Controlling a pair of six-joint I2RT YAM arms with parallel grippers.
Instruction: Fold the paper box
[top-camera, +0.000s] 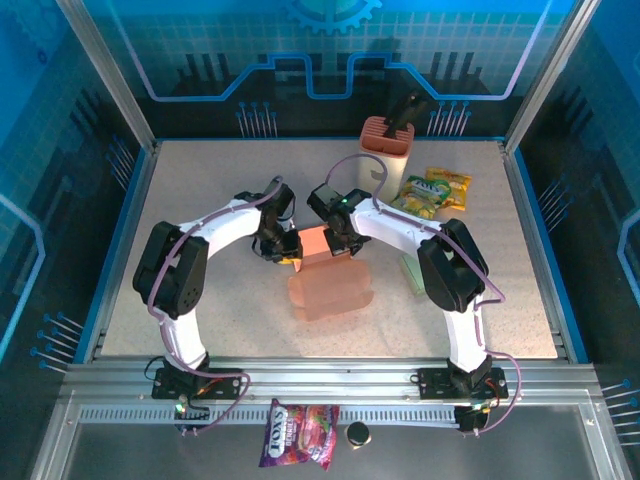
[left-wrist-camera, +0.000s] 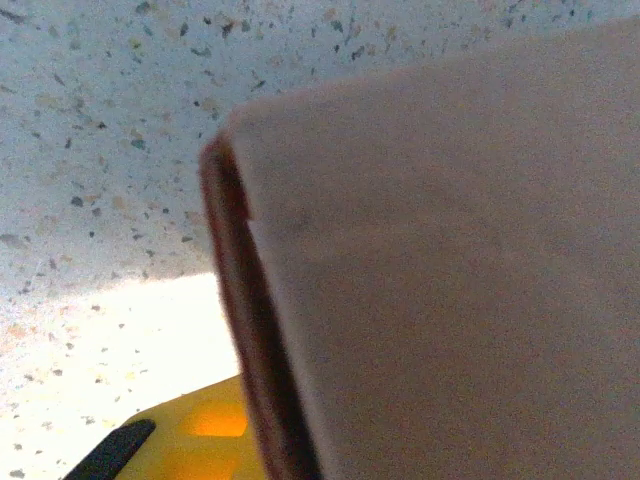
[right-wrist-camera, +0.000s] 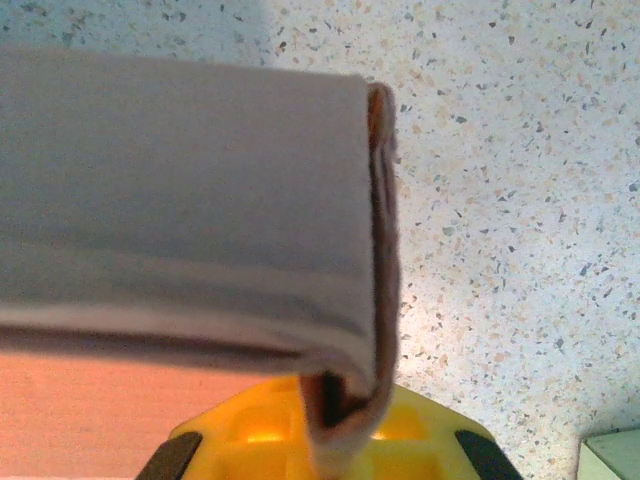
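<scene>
The right tool (top-camera: 338, 243) was closed down to a narrow pinch on the paper box (top-camera: 325, 285); its wrist view showed the doubled edge of a panel (right-wrist-camera: 180, 200) running down between the yellow fingers (right-wrist-camera: 250, 435). The left tool (top-camera: 285, 250) sat against the box's far left corner, and from its wrist view, where a blurred panel (left-wrist-camera: 450, 280) lay close over one yellow finger (left-wrist-camera: 200, 440), I could not tell whether it was gripping or merely alongside. The box lay at the middle of the tabletop (top-camera: 200, 190), between the two tools and just near of them. The fold seemed only partly done: a far flap looked lifted and creased at the tools, while the larger near part lay flat and open, so the walls probably remained to be raised and tucked. The paper was salmon pink, thin and slightly limp, with soft rounded creases.
</scene>
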